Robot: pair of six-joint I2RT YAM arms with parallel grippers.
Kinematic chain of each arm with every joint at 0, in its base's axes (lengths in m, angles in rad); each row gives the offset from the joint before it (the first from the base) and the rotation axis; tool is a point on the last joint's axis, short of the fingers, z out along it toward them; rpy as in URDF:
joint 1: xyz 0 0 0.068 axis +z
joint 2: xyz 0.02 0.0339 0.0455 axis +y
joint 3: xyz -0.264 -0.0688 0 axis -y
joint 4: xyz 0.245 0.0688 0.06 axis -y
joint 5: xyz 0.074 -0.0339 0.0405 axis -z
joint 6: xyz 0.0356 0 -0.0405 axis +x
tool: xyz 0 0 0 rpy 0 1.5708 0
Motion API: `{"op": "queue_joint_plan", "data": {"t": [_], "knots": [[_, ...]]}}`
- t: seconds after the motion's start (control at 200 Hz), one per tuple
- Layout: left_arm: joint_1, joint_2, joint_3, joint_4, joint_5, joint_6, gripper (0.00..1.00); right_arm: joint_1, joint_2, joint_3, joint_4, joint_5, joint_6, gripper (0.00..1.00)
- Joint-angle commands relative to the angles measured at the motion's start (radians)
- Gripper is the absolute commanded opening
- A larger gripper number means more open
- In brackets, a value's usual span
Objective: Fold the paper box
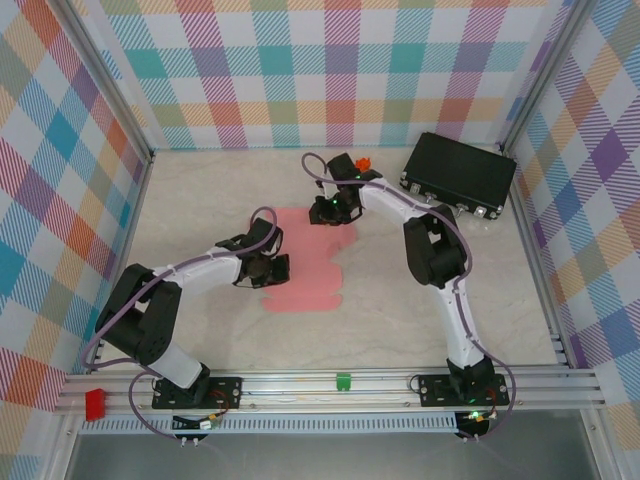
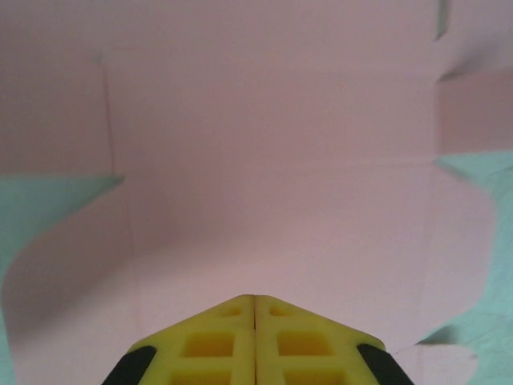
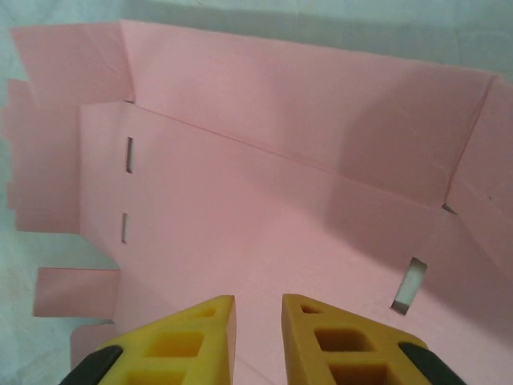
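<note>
The paper box point(image 1: 312, 262) is a flat pink die-cut sheet with tabs, lying on the table's middle. My left gripper point(image 1: 278, 270) is moving just above the sheet's left edge. In the left wrist view its yellow fingertips point(image 2: 255, 298) are shut with nothing between them, low over the pink sheet point(image 2: 272, 160). My right gripper point(image 1: 328, 214) is at the sheet's far end. In the right wrist view it point(image 3: 258, 303) stands open by a narrow gap, empty, just above the pink sheet point(image 3: 280, 200), whose far panel tilts up along a crease.
A black hard case point(image 1: 458, 172) lies at the back right. A small orange-red object point(image 1: 363, 160) sits behind the right gripper. A red block point(image 1: 95, 403) and a green clip point(image 1: 344, 381) sit on the front rail. Checked walls close in three sides.
</note>
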Motion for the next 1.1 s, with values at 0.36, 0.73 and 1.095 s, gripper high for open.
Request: {"op": "queue_joint_plan", "data": {"t": [0.36,0.73,1.095], "knots": [[-0.011,0.03,-0.013,-0.055,-0.163,0.004,0.01,0.009,-0.038,-0.154,-0.029,0.078,0.003,0.22],[0.013,0.121,0.048,-0.067,-0.224,0.05,0.02,0.015,-0.216,-0.448,0.073,0.155,0.088,0.23],[0.024,0.135,0.148,-0.076,-0.156,0.069,0.08,0.023,-0.335,-0.441,0.076,0.156,0.049,0.33]]}}
